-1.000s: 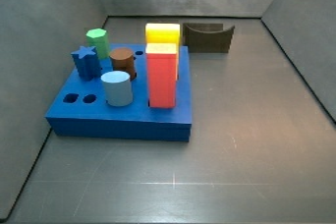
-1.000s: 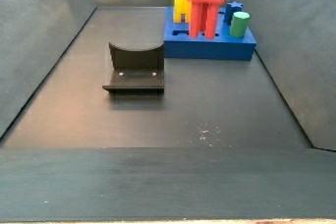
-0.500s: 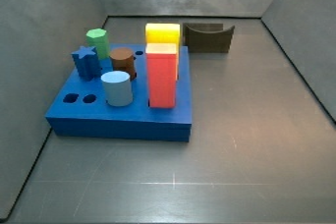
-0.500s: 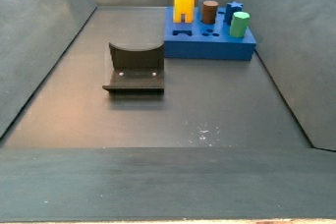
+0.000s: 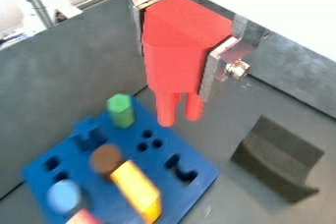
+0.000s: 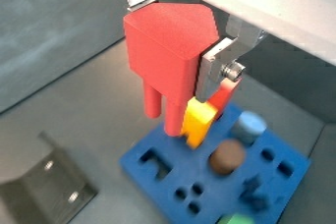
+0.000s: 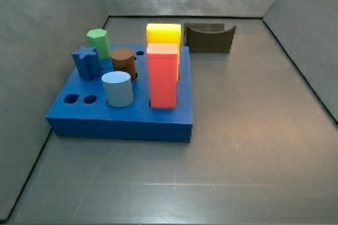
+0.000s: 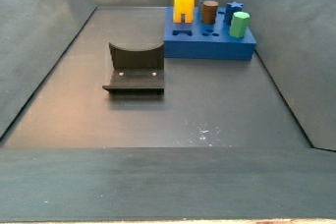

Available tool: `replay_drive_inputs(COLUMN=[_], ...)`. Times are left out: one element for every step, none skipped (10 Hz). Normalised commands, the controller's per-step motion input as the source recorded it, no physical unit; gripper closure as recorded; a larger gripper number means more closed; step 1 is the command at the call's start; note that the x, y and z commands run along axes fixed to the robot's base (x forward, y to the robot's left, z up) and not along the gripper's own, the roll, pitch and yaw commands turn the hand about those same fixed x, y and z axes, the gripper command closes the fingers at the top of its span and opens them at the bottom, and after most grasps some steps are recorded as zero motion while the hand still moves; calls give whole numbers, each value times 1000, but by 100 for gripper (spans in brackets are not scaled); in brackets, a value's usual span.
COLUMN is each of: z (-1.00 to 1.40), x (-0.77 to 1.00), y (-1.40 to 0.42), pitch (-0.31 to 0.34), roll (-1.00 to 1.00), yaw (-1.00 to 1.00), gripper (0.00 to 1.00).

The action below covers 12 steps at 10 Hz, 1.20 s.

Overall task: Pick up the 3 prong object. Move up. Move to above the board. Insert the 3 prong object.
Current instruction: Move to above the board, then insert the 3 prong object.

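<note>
While above the board point(image 5: 79, 164), the tool point(image 5: 184, 33) (silver-fingered) clamps the 3 prong object point(image 5: 175, 53).

Red 3 prong object point(image 5: 178, 51) in silver claw point(image 5: 184, 33), bright-blue board point(image 7: 126, 111).

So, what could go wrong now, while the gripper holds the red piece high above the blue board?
1. The gripper is shut on the red piece, whose prongs hang free. If they do not line up with the small holes of the board, the piece may jam.
2. The tall red block and the yellow block stand on the board; the fingers might hit them going down.
</note>
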Motion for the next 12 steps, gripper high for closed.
replay_drive_inputs(z=[398, 398, 327, 217, 129, 76, -169, -374, -354, -331, -751, -811], x=[87, 103, 119, 116, 110, 84, -269, -171, -111, -51, -134, -197], y=[-1000, -1000, -811, -530, -320, -179, 366, 631, 826, 866, 811, 803], pitch=[63, 83, 111, 122, 122, 116, 0, -10, 0, 0, -83, -103], roll=[-2, 7, 10, 14, 18, 30, 69, 4, -14, -90, -111, -114], yaw=[10, 11, 12, 8, 9, 9, -97, -43, -17, -3, -14, 0], gripper=[100, 100, 100, 100, 100, 100, 100, 100, 100, 100, 100, 100])
